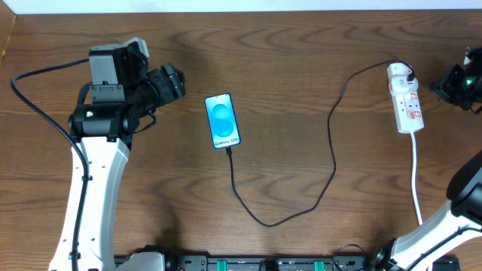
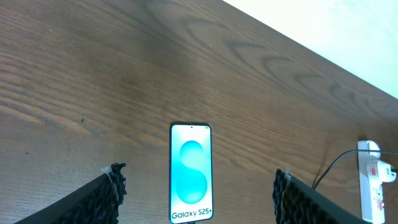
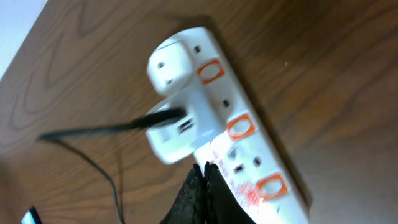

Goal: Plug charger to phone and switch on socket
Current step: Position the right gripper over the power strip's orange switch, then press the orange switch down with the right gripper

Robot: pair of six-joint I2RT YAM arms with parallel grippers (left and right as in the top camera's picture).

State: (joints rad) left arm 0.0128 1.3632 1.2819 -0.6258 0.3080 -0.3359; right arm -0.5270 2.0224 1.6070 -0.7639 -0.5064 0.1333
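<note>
The wooden table [image 1: 301,45] runs bare from the left gripper [image 1: 172,81] to the far edge. The widest open wood lies between the phone [image 1: 222,120] and the power strip [image 1: 407,103], crossed only by the charger cable [image 1: 334,150].

The strip lies near the table's far right side, its white lead trailing toward the near edge. It carries three orange-red switch marks [image 3: 210,71], and the red scrawl beside the nearest one is too blurred to read. The white adapter [image 3: 177,121] sits plugged into the strip's far end.

The phone lies flat and lit near the table's middle, showing "Galaxy S25+" in dark letters. The cable's plug tip [image 1: 228,150] meets its near end.

The left gripper's fingers [image 2: 106,193] stand wide apart with the phone framed between them. The right gripper [image 3: 203,169] has its fingers pressed together over the strip, just beside the adapter.
</note>
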